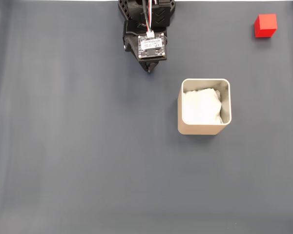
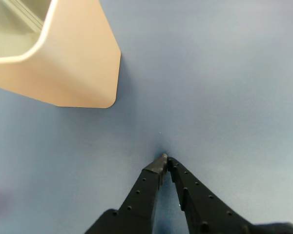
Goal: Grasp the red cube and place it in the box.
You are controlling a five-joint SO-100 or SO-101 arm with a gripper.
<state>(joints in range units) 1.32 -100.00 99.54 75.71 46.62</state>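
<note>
A small red cube rests on the grey mat at the top right of the fixed view. The beige box, lined with crumpled white paper, stands right of centre; in the wrist view its outer wall and corner fill the upper left. My black gripper sits at the top centre of the fixed view, far left of the cube and up-left of the box. In the wrist view the gripper has its fingertips touching, shut on nothing, just above the mat.
A plain dark grey mat covers the whole table. The arm's base is at the top edge. Wide free room lies to the left and below the box.
</note>
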